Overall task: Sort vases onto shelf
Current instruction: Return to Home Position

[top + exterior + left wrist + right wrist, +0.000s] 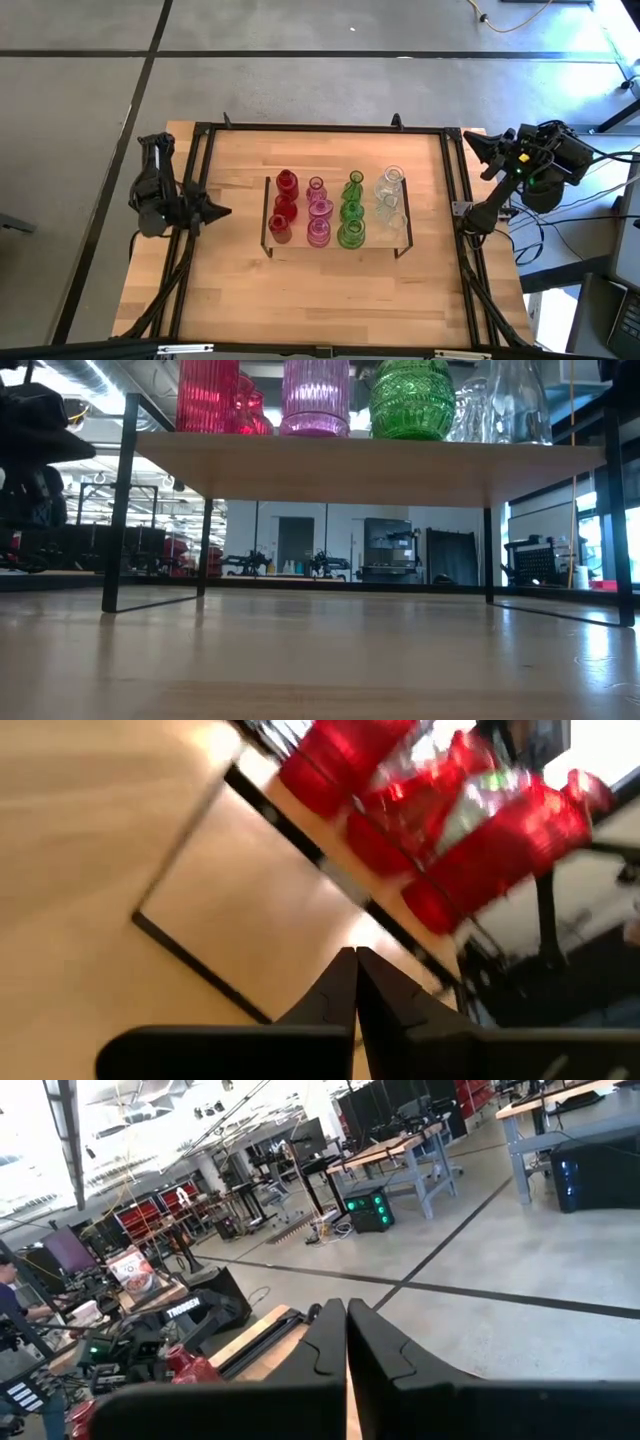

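Shows left gripper (224, 211) at worktop's (300, 300) left edge, right gripper (471, 138) past its far-right corner, both with fingers together, vases (350, 210) lined on shelf (300, 205).

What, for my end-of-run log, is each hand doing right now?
Left hand: closed, holding nothing.
Right hand: closed, holding nothing.

The shelf (334, 228), a low light-wood platform on thin black legs, sits mid-frame in the high view. On it stand four upright rows running top to bottom, roughly three vases in each. From left to right they are red vases (284, 208), pink vases (319, 212), green vases (352, 210) and clear vases (390, 200).
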`<state>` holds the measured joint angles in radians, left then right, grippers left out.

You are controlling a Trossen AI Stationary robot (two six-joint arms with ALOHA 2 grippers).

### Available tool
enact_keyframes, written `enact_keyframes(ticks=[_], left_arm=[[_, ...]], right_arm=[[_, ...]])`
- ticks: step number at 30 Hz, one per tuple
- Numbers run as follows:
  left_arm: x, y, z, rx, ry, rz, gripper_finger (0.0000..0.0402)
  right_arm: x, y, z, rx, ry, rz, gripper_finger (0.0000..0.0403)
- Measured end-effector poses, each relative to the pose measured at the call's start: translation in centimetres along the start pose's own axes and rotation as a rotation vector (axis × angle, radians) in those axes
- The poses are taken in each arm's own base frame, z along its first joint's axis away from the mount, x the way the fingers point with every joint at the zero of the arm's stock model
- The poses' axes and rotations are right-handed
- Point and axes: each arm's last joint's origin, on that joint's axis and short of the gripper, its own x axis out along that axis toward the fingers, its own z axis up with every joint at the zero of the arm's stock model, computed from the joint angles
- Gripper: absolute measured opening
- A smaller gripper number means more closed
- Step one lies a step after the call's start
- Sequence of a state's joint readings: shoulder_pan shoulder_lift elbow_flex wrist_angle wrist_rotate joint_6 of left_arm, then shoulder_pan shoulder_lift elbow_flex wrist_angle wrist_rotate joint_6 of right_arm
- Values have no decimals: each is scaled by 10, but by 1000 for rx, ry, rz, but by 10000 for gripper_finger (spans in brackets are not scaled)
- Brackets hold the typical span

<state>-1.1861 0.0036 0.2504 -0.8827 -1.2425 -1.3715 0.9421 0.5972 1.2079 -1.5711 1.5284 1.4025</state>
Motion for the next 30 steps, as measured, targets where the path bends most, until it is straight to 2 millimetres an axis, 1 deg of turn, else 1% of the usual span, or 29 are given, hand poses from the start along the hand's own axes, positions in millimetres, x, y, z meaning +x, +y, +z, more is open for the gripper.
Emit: enact_keyframes(ticks=[3, 5, 7, 10, 12, 14, 17, 19, 21, 22, 24, 30], left_arm=[[0, -6, -3, 2, 81, -46, 0], [2, -10, -9, 22, 97, -87, 0], [5, -12, -17, 85, 138, -143, 0], [6, -14, -21, 266, 201, -188, 0], [8, -14, -20, 351, 168, -164, 0], [10, -12, -18, 400, 115, -118, 0], [14, -16, -11, 379, 14, -69, 0], [18, -23, -4, 371, -58, -80, 0], [23, -25, -4, 395, -49, -139, 0], [26, -23, -6, 398, -33, -159, 0], [34, -16, -12, 411, -12, -141, 0], [44, -5, -2, 473, -82, 16, 0]], right_arm=[[0, 0, 0, 31, 0, 0, 0], [0, 0, 0, 67, 1, 0, 0], [0, 0, 0, 90, 1, 0, 0], [0, 2, 0, 121, 1, 2, 0], [0, 3, 0, 134, 1, 2, 0], [0, 4, 0, 134, 1, 2, 0], [0, 6, -3, 120, 1, 1, 0], [0, 10, -9, 114, 1, 0, 0], [1, 12, -16, 121, 1, 0, 0], [1, 12, -19, 125, 1, 0, 0], [1, 13, -24, 135, 3, -1, 0], [1, 14, -28, 224, 12, -1, 0]])
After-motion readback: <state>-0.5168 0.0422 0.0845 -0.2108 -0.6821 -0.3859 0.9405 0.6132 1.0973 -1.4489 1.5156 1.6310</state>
